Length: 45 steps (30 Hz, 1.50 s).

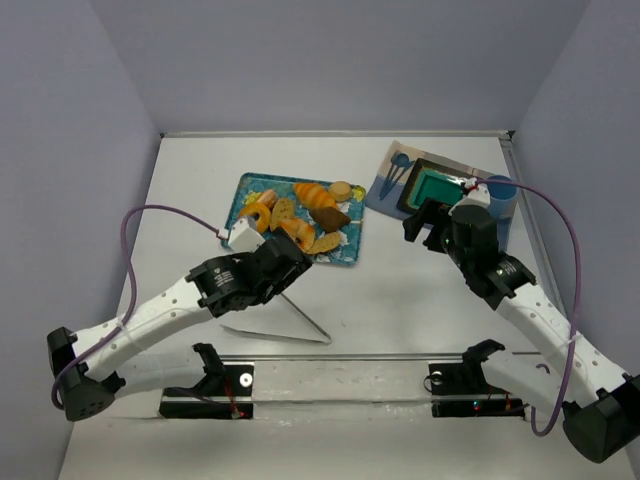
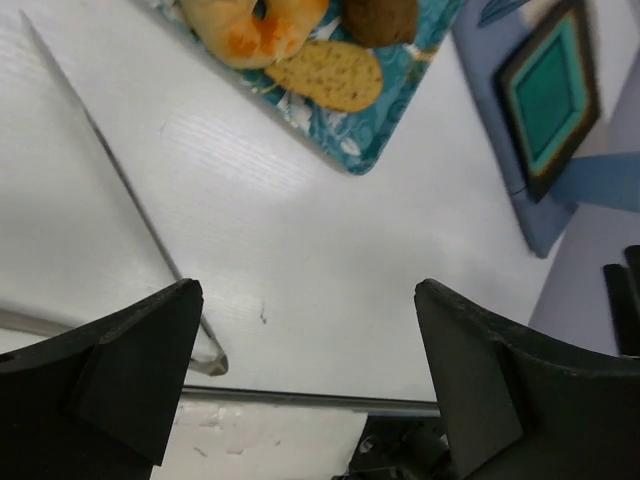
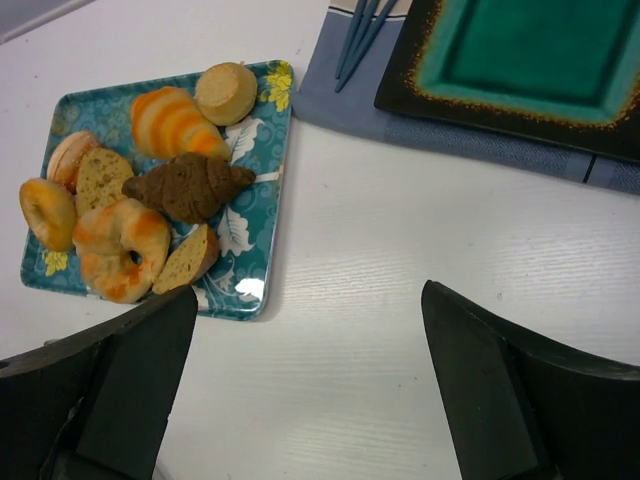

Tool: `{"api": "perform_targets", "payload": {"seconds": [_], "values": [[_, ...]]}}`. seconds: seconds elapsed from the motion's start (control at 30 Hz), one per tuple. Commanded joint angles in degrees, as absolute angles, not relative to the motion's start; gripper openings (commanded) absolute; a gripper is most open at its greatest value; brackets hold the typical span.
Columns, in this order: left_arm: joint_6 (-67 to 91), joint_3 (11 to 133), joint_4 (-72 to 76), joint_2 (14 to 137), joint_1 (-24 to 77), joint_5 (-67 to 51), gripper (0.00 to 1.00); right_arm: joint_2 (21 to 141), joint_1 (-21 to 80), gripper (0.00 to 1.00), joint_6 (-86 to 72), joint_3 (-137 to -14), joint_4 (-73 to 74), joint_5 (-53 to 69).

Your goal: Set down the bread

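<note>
The bread lies heaped on the patterned tray at the far middle of the table, left of the green plate. The left gripper hovers at the tray's near edge and the right gripper near the plate. Both are spread wide and hold nothing.

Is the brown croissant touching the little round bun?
Apart. The right wrist view shows a strip of bare teal tray between the brown croissant and the little round bun.
</note>
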<state>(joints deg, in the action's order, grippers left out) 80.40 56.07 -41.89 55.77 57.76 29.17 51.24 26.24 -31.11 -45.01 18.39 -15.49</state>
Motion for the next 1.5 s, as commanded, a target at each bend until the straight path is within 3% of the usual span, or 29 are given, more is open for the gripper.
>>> {"api": "perform_targets", "payload": {"seconds": [0.0,0.47,0.7,1.47], "values": [[88.06,58.27,-56.59,59.85,57.92,22.94,0.99,50.45,26.46,1.00,-30.68,-44.83,15.82,-16.70],[90.17,37.38,-36.93,62.40,58.01,0.36,0.99,56.16,26.46,1.00,-30.15,-43.68,16.08,-16.44],[93.69,38.84,-33.31,66.79,57.92,8.17,0.99,58.45,26.46,1.00,-29.09,-44.65,16.43,-14.06],[110.03,42.80,-42.01,77.43,57.92,11.86,0.99,59.59,26.46,1.00,-28.65,-45.00,16.52,-14.06]]}}
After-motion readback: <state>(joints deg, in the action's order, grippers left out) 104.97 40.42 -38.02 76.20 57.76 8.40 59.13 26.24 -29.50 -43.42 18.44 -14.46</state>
